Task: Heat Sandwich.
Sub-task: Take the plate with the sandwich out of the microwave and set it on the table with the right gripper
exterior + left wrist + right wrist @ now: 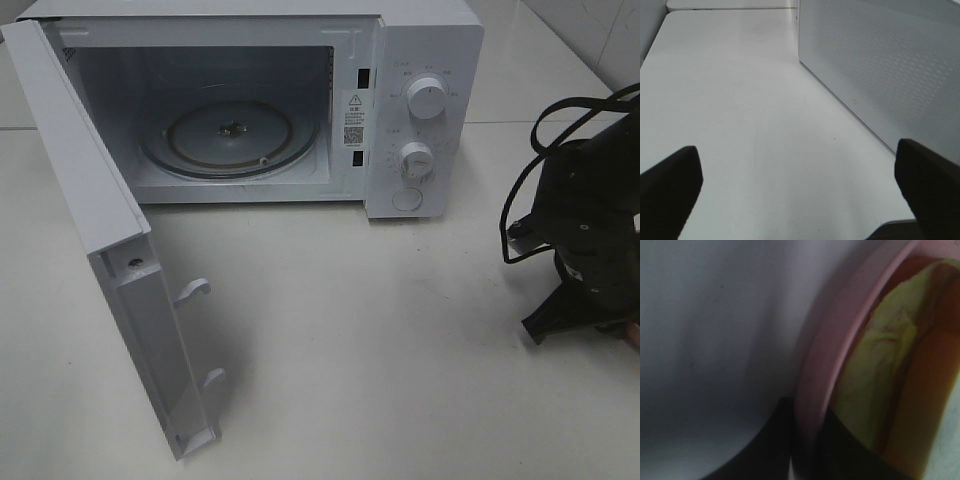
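Observation:
The sandwich (880, 365), with a yellow-green filling and tan crust, lies on a pink plate (840, 340) and shows only in the right wrist view, very close and blurred. My right gripper (805, 440) is shut on the plate's rim, with one dark finger on each side of it. In the exterior high view the right arm (585, 240) is at the right edge, and a sliver of pink (633, 335) shows beside it. My left gripper (800, 195) stands open over bare table beside the microwave.
The white microwave (425, 100) stands at the back with its door (100, 250) swung wide toward the front left. Its glass turntable (230, 135) is bare. A dotted white panel of the microwave (880, 65) is close to the left gripper. Black cables (560, 110) loop over the right arm.

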Robot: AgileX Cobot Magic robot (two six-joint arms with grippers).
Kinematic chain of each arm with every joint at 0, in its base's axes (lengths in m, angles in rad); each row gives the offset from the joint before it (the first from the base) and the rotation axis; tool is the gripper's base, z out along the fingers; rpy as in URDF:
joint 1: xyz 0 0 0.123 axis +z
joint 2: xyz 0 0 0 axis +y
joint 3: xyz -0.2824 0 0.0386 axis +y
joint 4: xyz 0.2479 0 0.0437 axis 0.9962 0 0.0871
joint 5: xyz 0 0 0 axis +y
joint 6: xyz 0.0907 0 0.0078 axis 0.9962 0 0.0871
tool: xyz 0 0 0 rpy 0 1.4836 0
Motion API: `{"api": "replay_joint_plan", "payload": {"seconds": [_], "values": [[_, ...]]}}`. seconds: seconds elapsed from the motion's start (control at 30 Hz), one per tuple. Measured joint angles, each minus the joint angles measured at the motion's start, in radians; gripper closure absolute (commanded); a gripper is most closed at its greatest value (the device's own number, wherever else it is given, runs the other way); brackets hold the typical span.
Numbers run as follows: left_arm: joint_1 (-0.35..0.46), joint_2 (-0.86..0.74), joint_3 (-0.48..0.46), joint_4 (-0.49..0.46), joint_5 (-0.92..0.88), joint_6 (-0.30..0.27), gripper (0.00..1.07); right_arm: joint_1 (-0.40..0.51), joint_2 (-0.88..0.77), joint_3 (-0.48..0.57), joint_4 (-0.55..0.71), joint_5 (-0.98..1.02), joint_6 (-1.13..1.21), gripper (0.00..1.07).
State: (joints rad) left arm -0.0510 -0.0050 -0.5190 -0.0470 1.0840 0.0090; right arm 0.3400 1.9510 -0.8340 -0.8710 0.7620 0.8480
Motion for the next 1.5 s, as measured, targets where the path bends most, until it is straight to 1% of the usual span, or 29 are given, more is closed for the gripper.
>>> {"api": "replay_joint_plan", "payload": {"seconds": [0.13,0.23,0.27,0.4,0.43,0.47,0.53,0.57,0.67,0.7,0.73,0.8,0.83,0.87,0.9,0.97,1.0,1.07,1.17,1.23,1.3,1.33,1.43,1.47,1.5], "values": [[0.0,0.0,0.0,0.0,0.0,0.0,0.07,0.0,0.006,0.0,-0.009,0.0,0.002,0.99],[0.0,0.0,0.0,0.0,0.0,0.0,0.07,0.0,0.007,0.0,-0.014,0.0,0.002,0.93],[0.0,0.0,0.0,0.0,0.0,0.0,0.07,0.0,0.007,0.0,-0.014,0.0,0.002,0.93],[0.0,0.0,0.0,0.0,0.0,0.0,0.07,0.0,0.007,0.0,-0.015,0.009,0.003,0.81],[0.0,0.0,0.0,0.0,0.0,0.0,0.07,0.0,0.007,0.0,-0.015,0.009,0.003,0.81],[0.0,0.0,0.0,0.0,0.0,0.0,0.07,0.0,0.006,0.0,-0.014,0.01,0.003,0.75],[0.0,0.0,0.0,0.0,0.0,0.0,0.07,0.0,0.001,0.0,-0.011,0.011,0.002,0.71],[0.0,0.0,0.0,0.0,0.0,0.0,0.07,0.0,0.001,0.0,-0.011,0.011,0.002,0.71],[0.0,0.0,0.0,0.0,0.0,0.0,0.07,0.0,-0.023,0.0,0.009,0.01,-0.007,0.63],[0.0,0.0,0.0,0.0,0.0,0.0,0.07,0.0,-0.023,0.0,0.009,0.01,-0.007,0.63],[0.0,0.0,0.0,0.0,0.0,0.0,0.07,0.0,-0.046,0.0,0.027,0.01,-0.029,0.59],[0.0,0.0,0.0,0.0,0.0,0.0,0.07,0.0,-0.072,0.001,0.053,0.01,-0.06,0.53],[0.0,0.0,0.0,0.0,0.0,0.0,0.07,0.0,-0.102,0.001,0.081,0.009,-0.099,0.51],[0.0,0.0,0.0,0.0,0.0,0.0,0.07,0.0,-0.102,0.001,0.081,0.009,-0.099,0.51],[0.0,0.0,0.0,0.0,0.0,0.0,0.07,0.0,-0.114,0.001,0.092,0.009,-0.117,0.46],[0.0,0.0,0.0,0.0,0.0,0.0,0.07,0.0,-0.143,0.001,0.119,0.01,-0.162,0.4],[0.0,0.0,0.0,0.0,0.0,0.0,0.07,0.0,-0.18,0.001,0.15,0.01,-0.199,0.36],[0.0,0.0,0.0,0.0,0.0,0.0,0.07,0.0,-0.199,0.001,0.166,0.009,-0.22,0.34],[0.0,0.0,0.0,0.0,0.0,0.0,0.07,0.0,-0.278,0.002,0.242,0.009,-0.301,0.29],[0.0,0.0,0.0,0.0,0.0,0.0,0.07,0.0,-0.293,0.002,0.259,0.009,-0.317,0.29],[0.0,0.0,0.0,0.0,0.0,0.0,0.07,0.0,-0.354,0.002,0.323,0.009,-0.368,0.3],[0.0,0.0,0.0,0.0,0.0,0.0,0.07,0.0,-0.354,0.002,0.323,0.009,-0.368,0.3],[0.0,0.0,0.0,0.0,0.0,0.0,0.07,0.0,-0.41,0.002,0.384,0.016,-0.405,0.31],[0.0,0.0,0.0,0.0,0.0,0.0,0.07,0.0,-0.448,0.002,0.426,0.024,-0.432,0.31],[0.0,0.0,0.0,0.0,0.0,0.0,0.07,0.0,-0.448,0.002,0.426,0.024,-0.432,0.31]]}}
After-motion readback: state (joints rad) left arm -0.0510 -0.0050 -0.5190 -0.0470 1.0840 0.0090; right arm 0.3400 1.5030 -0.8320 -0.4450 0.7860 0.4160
